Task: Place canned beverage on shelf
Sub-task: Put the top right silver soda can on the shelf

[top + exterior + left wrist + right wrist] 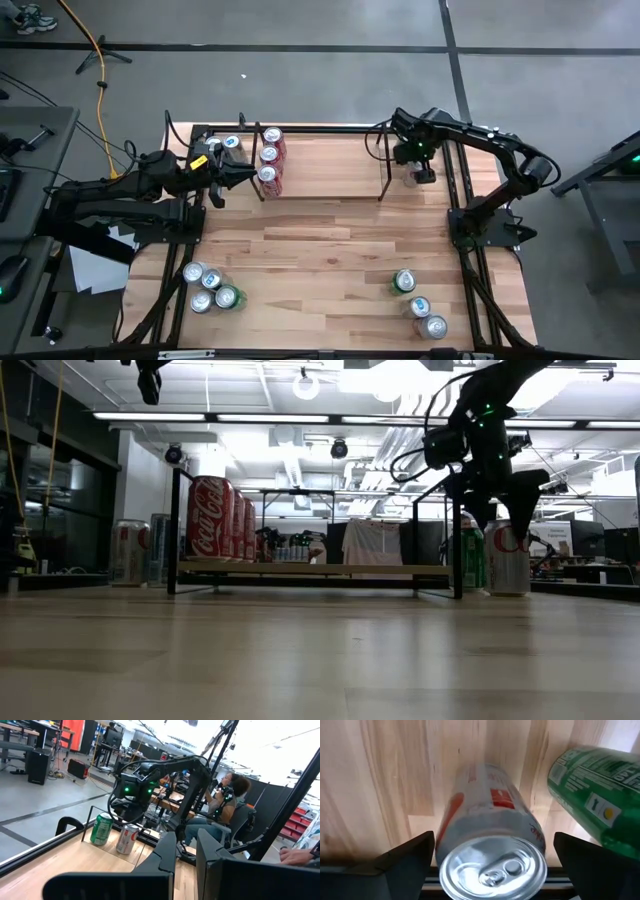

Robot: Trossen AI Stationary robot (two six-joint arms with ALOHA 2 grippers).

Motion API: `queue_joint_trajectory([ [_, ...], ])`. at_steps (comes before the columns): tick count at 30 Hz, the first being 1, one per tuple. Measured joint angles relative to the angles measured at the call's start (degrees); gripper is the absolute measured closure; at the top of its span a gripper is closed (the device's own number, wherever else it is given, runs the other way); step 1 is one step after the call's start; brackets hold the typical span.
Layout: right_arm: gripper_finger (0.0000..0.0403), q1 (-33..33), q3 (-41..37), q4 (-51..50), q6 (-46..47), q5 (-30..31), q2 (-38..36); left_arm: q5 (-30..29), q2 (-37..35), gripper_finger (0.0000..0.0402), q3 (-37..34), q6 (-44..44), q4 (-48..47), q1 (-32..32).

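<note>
Closest in, loose cans [210, 286] sit at the table's [320, 270] front corners. Further back, the left gripper [232, 177] hangs pressed shut (holding nothing) beside the shelf [320, 196], three red cans [270, 160] at its left end. At the far right, the right gripper [492, 852] is spread wide over a silver can [490, 827], a green can [597, 790] alongside

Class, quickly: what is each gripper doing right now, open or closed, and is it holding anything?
Left gripper: closed, holding nothing, beside the shelf.
Right gripper: jaws open wide, straddling a silver and red can just beyond the shelf's right end, not gripping it.
</note>
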Motion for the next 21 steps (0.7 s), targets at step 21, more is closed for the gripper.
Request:
queue_joint_trajectory([
  [21,0.0106,-0.02,0.00,-3.55,68.77,-4.43,0.01,-0.40,0.02,0.0401,0.00,0.02,-0.71,0.00],
])
